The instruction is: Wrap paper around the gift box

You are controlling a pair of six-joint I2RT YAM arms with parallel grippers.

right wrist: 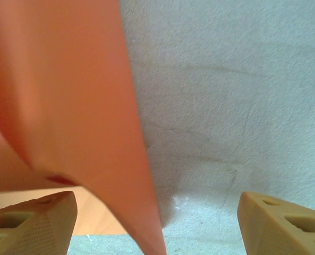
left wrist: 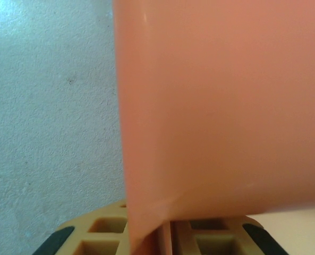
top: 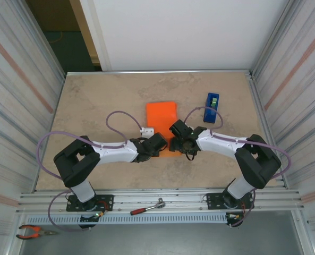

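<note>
Top external view: the plain orange matte paper sheet (top: 161, 116) lies mid-table between both arms; the gift box I cannot make out beneath it. The left gripper (left wrist: 167, 236) pinches the sheet's raised edge, jaws narrow; the right gripper (right wrist: 157, 212) gapes wide beside the paper, holding nothing; pulling one-sided could skew or crease the fold.

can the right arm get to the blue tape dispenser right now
Probably yes. The right claw is open and clamps nothing, and the dispenser stands on bare table just beyond that arm, with nothing between them.
</note>
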